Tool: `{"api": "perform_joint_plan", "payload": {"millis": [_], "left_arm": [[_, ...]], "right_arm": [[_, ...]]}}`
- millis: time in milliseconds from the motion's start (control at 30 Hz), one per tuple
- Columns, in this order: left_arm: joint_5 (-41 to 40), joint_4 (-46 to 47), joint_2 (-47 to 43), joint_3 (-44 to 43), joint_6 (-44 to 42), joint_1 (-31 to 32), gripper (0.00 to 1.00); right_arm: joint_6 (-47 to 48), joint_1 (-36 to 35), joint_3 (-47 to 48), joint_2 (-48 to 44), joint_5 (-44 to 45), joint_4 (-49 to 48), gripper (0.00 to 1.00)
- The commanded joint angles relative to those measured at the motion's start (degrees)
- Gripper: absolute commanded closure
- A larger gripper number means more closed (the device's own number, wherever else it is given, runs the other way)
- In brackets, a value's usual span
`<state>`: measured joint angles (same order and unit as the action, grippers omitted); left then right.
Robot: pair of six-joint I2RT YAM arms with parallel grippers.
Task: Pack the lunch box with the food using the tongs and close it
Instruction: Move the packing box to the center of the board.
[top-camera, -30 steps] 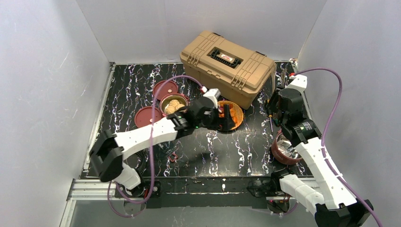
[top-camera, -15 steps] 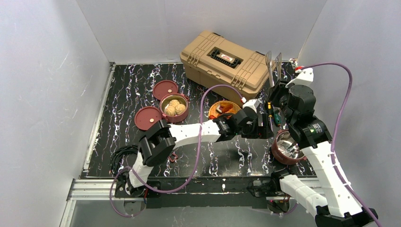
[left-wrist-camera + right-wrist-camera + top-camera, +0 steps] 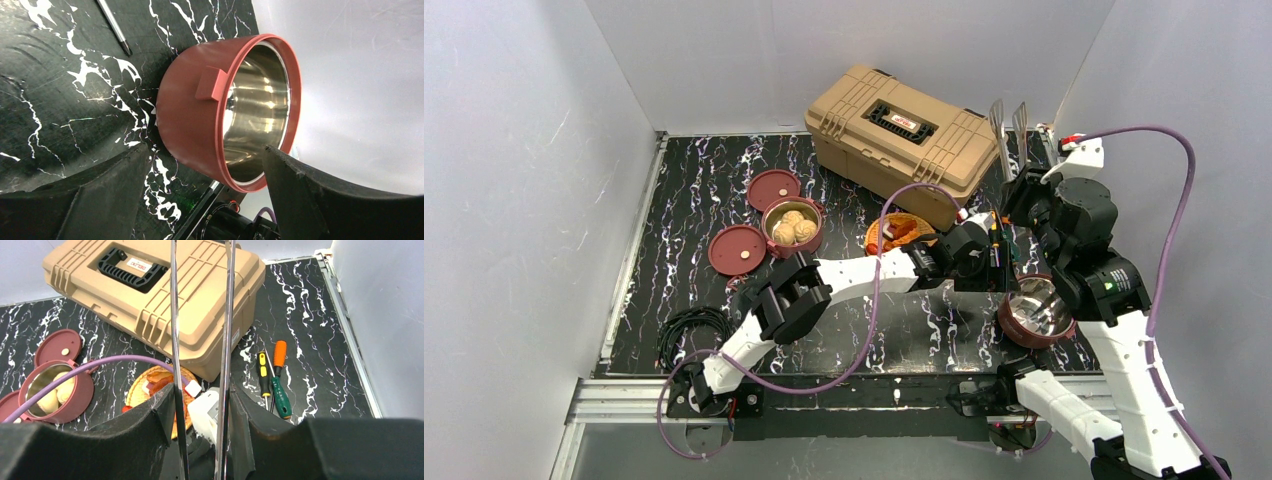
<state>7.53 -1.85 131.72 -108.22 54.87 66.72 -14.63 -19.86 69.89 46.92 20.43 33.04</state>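
Left arm has swung off the flat orange woven plate [image 3: 134,396] and reached across to the right side of the worktop [image 3: 694,190]. The left end effector [image 3: 206,150] now sits just beside the empty maroon steel-lined bowl [image 3: 190,115]. Its fingers are spread apart, one to each side of the bowl's near wall in the wrist view. We cannot tell whether either touches it. Nothing is held.

The right arm has lifted meanwhile. The right end effector [image 3: 202,407] is clamped on the long thin shiny silver metal tongs [image 3: 173,315], one slim arm against each pad, tips pointing up past the big tan toolbox [image 3: 904,130]. With that arm raised, the empty bowl is uncovered from above.

Task things: a second maroon bowl [image 3: 819,238] holds the round beige buns [image 3: 792,226] at back left, near two flat maroon lids [image 3: 774,188]. The orange and red chunks [image 3: 159,379] lie unpacked on the woven plate.

Our reading: the left arm is about to take or steady the empty bowl so the tongs can load chunks. Packing is roughly half done and closing has not started.
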Motion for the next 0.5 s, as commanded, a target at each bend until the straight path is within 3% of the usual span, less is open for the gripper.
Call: {"api": "perform_joint_plan", "payload": {"millis": [0, 100, 467], "left_arm": [[2.04, -5.21, 0.94, -5.09, -2.78, 0.34, 0.19], [1.71, -11.37, 4.13, -11.2, -5.65, 0.34, 0.22], [0.0, -23.53, 8.2, -21.48, -16.18, 0.52, 0.5]], "right_arm": [[0.75, 0.08, 1.04, -0.86, -0.28, 0.86, 0.51], [0.51, 0.08, 0.38, -0.86, -0.54, 0.95, 0.51], [-0.21, 0.08, -1.22, -0.8, -0.47, 0.54, 0.51]]}}
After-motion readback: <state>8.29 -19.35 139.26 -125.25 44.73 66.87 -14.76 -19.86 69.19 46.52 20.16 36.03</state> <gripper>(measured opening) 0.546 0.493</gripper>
